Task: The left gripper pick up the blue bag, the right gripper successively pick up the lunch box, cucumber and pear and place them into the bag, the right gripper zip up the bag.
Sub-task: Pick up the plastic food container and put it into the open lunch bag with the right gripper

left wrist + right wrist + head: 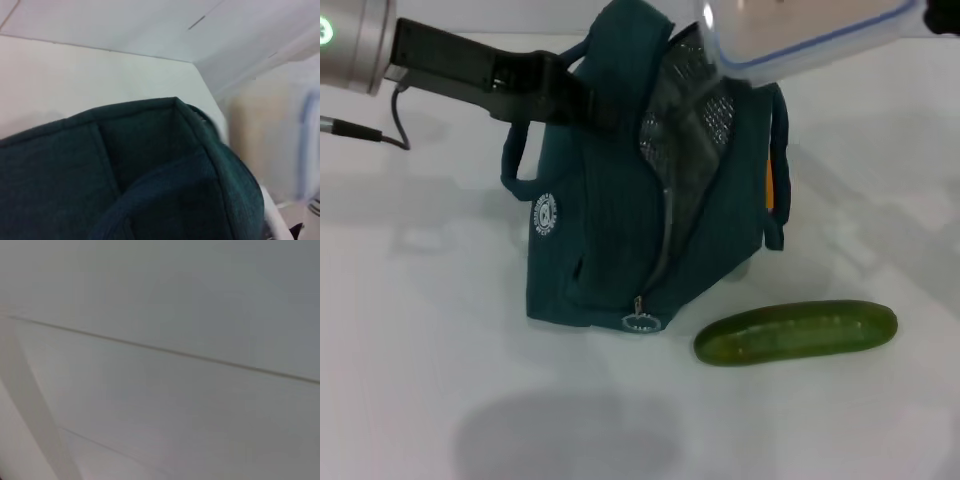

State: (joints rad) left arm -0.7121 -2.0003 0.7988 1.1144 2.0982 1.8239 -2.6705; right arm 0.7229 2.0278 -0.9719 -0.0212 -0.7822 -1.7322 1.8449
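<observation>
Midway through packing, the left gripper (582,100) clamps the blue bag (610,240) open at centre while the lunch box (810,35) hovers at one o'clock, its carrier's fingers unseen; cucumber (796,332) at five o'clock awaits.

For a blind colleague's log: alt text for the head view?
The left gripper holds the open blue bag up on a white table, while the lunch box hangs above its mouth. A cucumber lies beside the bag.
</observation>
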